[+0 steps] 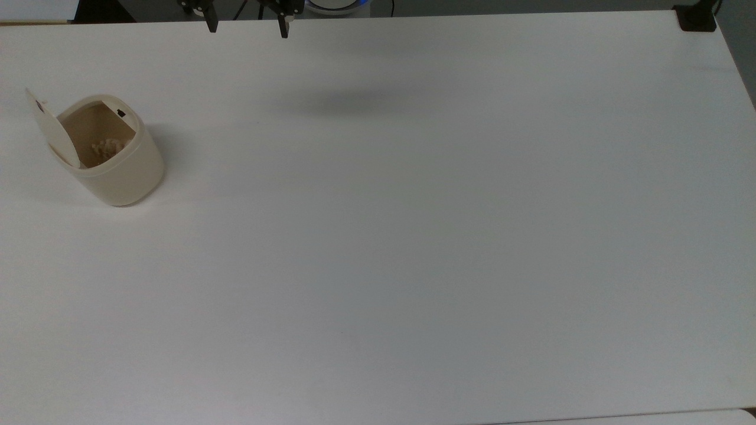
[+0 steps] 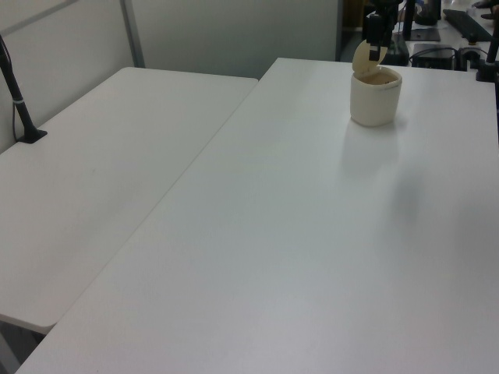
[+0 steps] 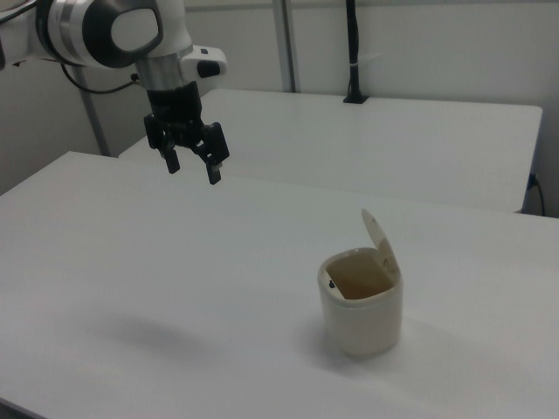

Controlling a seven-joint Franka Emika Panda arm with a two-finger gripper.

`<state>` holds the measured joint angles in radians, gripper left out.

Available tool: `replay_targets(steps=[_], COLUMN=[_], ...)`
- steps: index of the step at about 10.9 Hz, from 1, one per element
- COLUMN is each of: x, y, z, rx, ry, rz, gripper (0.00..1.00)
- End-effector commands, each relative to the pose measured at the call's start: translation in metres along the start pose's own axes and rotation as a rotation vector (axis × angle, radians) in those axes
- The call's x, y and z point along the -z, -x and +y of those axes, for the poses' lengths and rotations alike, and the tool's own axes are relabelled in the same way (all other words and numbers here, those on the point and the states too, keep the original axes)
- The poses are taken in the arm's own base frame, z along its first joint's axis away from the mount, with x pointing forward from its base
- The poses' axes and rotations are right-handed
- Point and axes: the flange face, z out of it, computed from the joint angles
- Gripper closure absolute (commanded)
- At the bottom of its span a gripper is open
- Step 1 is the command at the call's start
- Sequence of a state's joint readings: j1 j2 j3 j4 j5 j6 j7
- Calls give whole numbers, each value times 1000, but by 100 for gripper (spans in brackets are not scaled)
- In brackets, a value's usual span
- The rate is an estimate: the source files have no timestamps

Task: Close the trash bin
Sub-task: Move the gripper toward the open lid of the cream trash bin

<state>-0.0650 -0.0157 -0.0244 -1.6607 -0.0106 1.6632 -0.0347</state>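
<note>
Right view: fingers point(image 3: 194, 167) spread, pointing down, high above table point(image 3: 175, 288).

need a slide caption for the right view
Franka arm's open gripper hovers above the white table, apart from the cream trash bin whose hinged lid stands open.

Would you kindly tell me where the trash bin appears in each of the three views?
Top view: trash bin at the top view's far left, upper half.
Left view: upper right, at the far end of the table.
Right view: lower centre-right.
Shared landmark: its raised lid, standing open in all three.
</note>
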Motion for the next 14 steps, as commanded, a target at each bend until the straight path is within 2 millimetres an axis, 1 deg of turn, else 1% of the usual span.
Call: replay_targets(steps=[1,2,4,5,6,8,9,10,11,12,13,14], x=[5,13,15,16,16,16,19,21,20,22,20,8], y=[6,5,5,5,5,5,2,0,-7,-17,-25,-39], z=[13,14,24,25,25,29,33,48,60,82,107,135], rx=[1,-1,-13,-3,-1,-16,-41,-88,-134,-195,-264,-349], ry=[0,1,0,0,0,-1,-3,-1,2,11,23,42], rz=[9,23,24,24,24,30,40,46,53,92,156,226], gripper=[0,0,0,0,6,52,72,85,95,99,99,99])
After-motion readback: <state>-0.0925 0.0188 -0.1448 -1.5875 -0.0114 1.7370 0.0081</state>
